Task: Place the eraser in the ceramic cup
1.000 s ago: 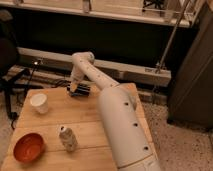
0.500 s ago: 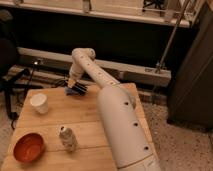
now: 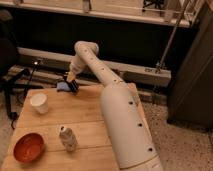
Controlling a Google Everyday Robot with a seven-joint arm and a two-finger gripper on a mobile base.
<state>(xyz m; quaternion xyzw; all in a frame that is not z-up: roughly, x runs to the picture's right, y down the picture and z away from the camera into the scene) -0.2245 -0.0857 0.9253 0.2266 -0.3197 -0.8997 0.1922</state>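
- The counter (image 3: 85,116) is showing a pale wooden top with planks running side to side.
- The robot's white arm (image 3: 120,117) is covering the counter's near right corner and much of its right edge.
- The arm is rising from the near right and bending at an elbow above the far edge. From there it is dropping steeply back down toward the counter.
- The gripper (image 3: 70,84) is hanging tip-down at the far edge of the counter, left of the middle of that edge, well above the wood.
- Jaws: cannot tell whether they are wide or narrow, because their dark parts are blending into the dark thing at the tip.
- The eraser (image 3: 74,89) is showing as a small black oblong shape right at the gripper's tip. Cannot tell whether it is being gripped or only lying on the wood.
- A small flat blue part of the eraser is showing on its left.
- The ceramic cup (image 3: 39,103) is standing upright, mouth up, by the left edge toward the far left corner. It is plain white and well apart from the eraser and the gripper.
- An orange-red bowl (image 3: 28,146) is sitting open side up at the near left corner.
- A silver-grey can (image 3: 67,138) is standing upright by the near edge, between the bowl and the arm, touching neither.
- Speckled floor (image 3: 172,142) is showing past the counter's right edge.
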